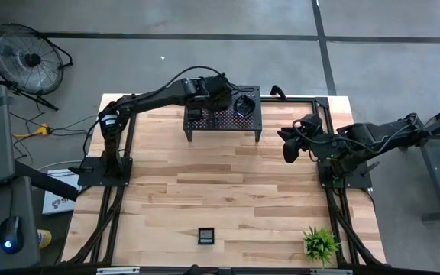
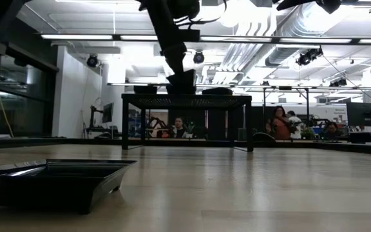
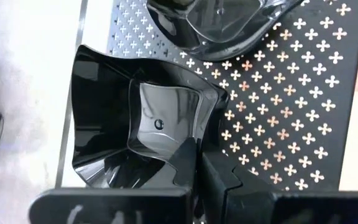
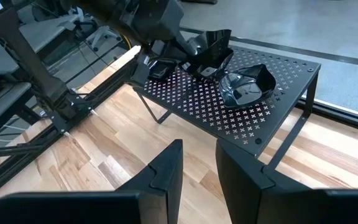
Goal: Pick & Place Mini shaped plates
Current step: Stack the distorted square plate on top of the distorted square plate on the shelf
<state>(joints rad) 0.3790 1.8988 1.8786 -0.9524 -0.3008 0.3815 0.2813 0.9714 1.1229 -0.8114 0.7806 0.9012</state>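
Note:
A glossy black wavy-rimmed square mini plate [image 3: 148, 124] is at the middle of the perforated stand [image 1: 224, 122], at the table's far side. My left gripper [image 3: 204, 165] is shut on its rim and shows over the stand in the high view [image 1: 221, 93]. A rounded mini plate [image 4: 247, 84] and a small dark plate [image 4: 160, 67] sit on the stand top. One more square plate [image 1: 206, 235] lies flat near the table's near edge. My right gripper [image 4: 197, 165] hovers open above the table, right of the stand. My left gripper pinches the wavy plate by a corner of its raised rim [image 3: 207, 134], one finger [image 3: 185, 158] inside the dish and the other outside. The fingers come from above, slanting down. The plate [image 4: 211, 48] sits tilted in the hold; whether it still touches the stand I cannot tell.
The stand stands on legs at the far middle of the table. A small green plant [image 1: 321, 243] is at the near right corner. Bare wood [image 1: 228, 183] lies between the stand and the near plate. People sit in the room beyond the table [image 2: 279, 122].

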